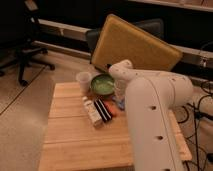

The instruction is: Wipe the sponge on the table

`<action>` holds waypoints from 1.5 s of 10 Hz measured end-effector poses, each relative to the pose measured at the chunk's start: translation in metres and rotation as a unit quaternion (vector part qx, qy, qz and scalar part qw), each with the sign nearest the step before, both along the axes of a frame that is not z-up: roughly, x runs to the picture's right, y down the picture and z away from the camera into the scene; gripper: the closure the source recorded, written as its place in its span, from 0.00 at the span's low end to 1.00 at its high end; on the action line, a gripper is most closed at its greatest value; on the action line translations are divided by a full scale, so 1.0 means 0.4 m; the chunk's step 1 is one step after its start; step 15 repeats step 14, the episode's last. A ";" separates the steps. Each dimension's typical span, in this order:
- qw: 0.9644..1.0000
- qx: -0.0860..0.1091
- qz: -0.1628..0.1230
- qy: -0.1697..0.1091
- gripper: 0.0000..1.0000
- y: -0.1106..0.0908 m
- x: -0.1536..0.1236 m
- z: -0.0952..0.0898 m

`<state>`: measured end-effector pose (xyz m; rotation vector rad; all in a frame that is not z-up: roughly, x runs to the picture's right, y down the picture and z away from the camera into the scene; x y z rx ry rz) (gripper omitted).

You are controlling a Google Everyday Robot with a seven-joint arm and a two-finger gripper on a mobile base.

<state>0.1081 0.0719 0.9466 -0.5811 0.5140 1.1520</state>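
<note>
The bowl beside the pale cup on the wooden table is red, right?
Not red: the camera view shows the bowl is green. It does stand beside the pale cup on the wooden table. The gripper hangs close beside the bowl, partly hidden by the arm.

The gripper sits beside green bowl and cup; the table front lies open.
</note>
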 end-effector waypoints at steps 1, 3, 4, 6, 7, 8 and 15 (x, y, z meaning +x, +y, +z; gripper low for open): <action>1.000 0.003 0.002 -0.004 0.57 -0.006 -0.005 -0.011; 1.000 0.007 0.014 -0.013 0.34 -0.009 -0.009 -0.019; 1.000 0.006 0.022 -0.019 0.25 -0.001 -0.017 -0.017; 0.999 -0.001 0.042 -0.031 0.20 0.019 -0.032 -0.011; 0.998 -0.006 0.057 -0.039 0.20 0.033 -0.042 -0.006; 0.997 -0.008 0.065 -0.044 0.20 0.038 -0.046 -0.003; 0.997 0.015 0.043 -0.057 0.20 -0.027 -0.064 -0.022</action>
